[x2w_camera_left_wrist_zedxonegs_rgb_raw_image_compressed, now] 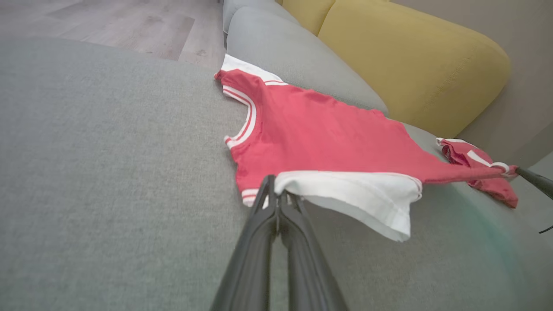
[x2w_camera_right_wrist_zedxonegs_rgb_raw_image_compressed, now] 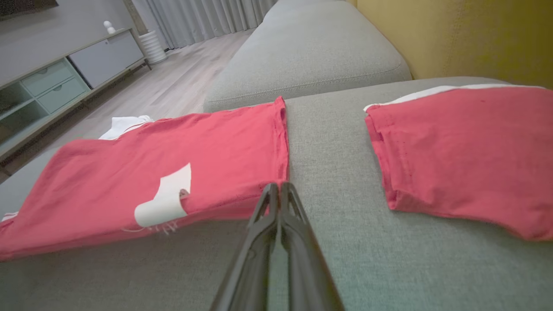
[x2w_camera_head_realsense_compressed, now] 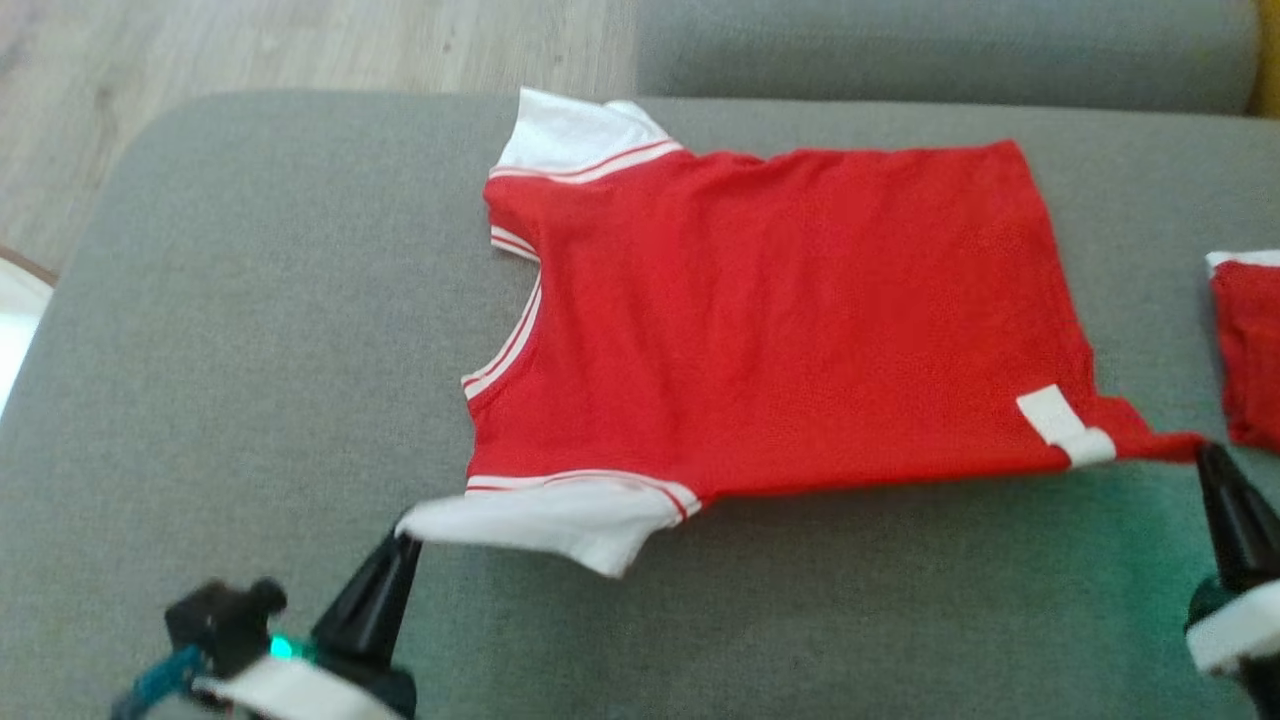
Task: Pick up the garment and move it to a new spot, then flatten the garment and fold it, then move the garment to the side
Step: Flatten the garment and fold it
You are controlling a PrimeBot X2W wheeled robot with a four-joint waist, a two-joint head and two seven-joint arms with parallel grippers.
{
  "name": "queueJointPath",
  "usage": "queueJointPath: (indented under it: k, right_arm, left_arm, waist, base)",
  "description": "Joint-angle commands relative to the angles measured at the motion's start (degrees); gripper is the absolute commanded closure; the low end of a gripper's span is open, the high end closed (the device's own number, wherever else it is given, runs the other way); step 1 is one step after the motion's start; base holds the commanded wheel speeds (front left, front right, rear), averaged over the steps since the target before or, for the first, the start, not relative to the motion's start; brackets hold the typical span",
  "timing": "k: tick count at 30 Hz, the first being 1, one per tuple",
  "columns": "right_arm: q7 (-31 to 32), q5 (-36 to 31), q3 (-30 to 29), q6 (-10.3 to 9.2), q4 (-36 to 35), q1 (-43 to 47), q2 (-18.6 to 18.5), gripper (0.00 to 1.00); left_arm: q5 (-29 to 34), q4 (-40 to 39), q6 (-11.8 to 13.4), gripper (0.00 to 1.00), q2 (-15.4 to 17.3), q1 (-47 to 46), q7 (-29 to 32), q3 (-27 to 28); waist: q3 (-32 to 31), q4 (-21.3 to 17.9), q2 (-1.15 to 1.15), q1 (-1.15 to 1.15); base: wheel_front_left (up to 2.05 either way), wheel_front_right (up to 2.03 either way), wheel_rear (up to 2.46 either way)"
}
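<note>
The left gripper (x2w_camera_head_realsense_compressed: 405,545) pinches the white sleeve (x2w_camera_head_realsense_compressed: 540,520), the right gripper (x2w_camera_head_realsense_compressed: 1208,460) the hem corner (x2w_camera_head_realsense_compressed: 1165,445), likely stretching the red, white-trimmed T-shirt (x2w_camera_head_realsense_compressed: 780,310) flat on the grey fabric sofa cushion (x2w_camera_head_realsense_compressed: 250,350).

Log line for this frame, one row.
red white-sleeved T-shirt: spread on grey fabric cushion | left gripper: shut on near white sleeve | right gripper: shut on hem corner | phase: flatten
</note>
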Motion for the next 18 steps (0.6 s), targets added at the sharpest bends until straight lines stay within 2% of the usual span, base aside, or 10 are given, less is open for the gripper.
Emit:
queueJointPath:
  k: [1,8,18]
  right_arm:
    - [0.93,-1.15,-0.69,-0.04,-2.20,-3.61,-1.39,1.00]
    - [4.84,-3.71,-0.70,-0.04,-0.88,-12.03,-1.89,1.00]
    - [7.17,-5.25,3.21,-0.04,4.02,-23.59,-4.02,1.00]
  left_arm:
    - [0.62,-0.79,-0.55,1.00,0.72,-5.75,-0.48,3.03]
    - [2.64,5.66,-3.72,1.00,-2.34,-17.30,-0.01,4.33]
    - [5.40,18.46,-8.49,1.00,-7.86,-31.62,-0.01,3.99]
  waist:
    - [2.09,0.29,0.00,0.00]
    - [7.81,1.35,0.00,0.00]
    - [13.69,2.32,0.00,0.00]
  base:
    - [0.00,0.00,0.00]
    - [0.00,0.00,0.00]
    - [0.00,0.00,0.00]
